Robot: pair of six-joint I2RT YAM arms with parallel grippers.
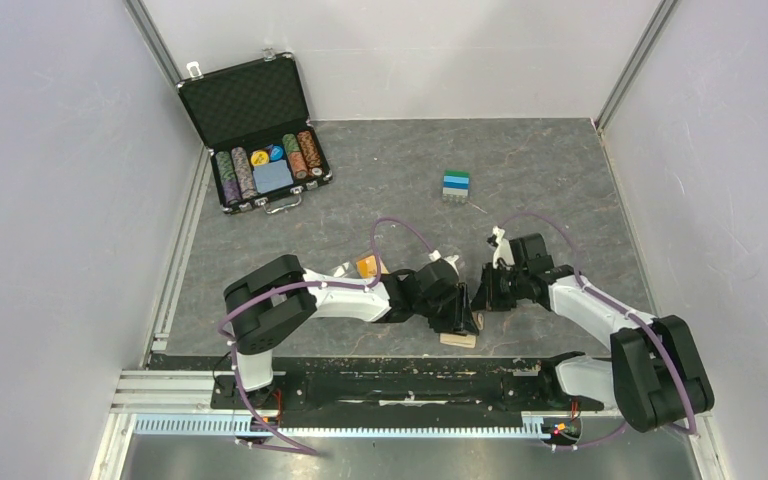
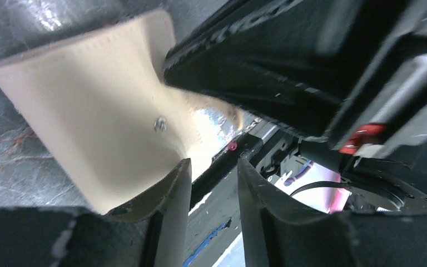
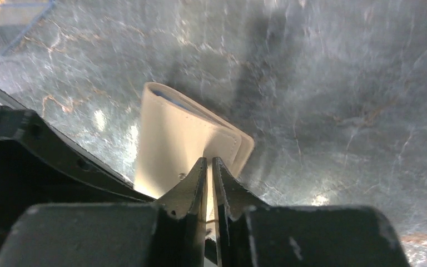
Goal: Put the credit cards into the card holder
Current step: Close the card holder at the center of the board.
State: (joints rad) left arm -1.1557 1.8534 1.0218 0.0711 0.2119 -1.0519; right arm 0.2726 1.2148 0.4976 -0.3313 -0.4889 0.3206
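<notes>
Presently, a tan leather-like bifold card holder [image 3: 167, 139] is found on the grey marbled counter [image 3: 339, 83]. Its near cover edge is pinched by the right hand [image 3: 208, 161], presumably for opening. The left hand [image 2: 214, 164] is seen spread and empty just beside it.

Bright glare, blurred wrist views

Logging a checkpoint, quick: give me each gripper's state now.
Left gripper: jaws open, holding nothing.
Right gripper: jaws shut, apparently pinching the edge of the card holder.
</notes>
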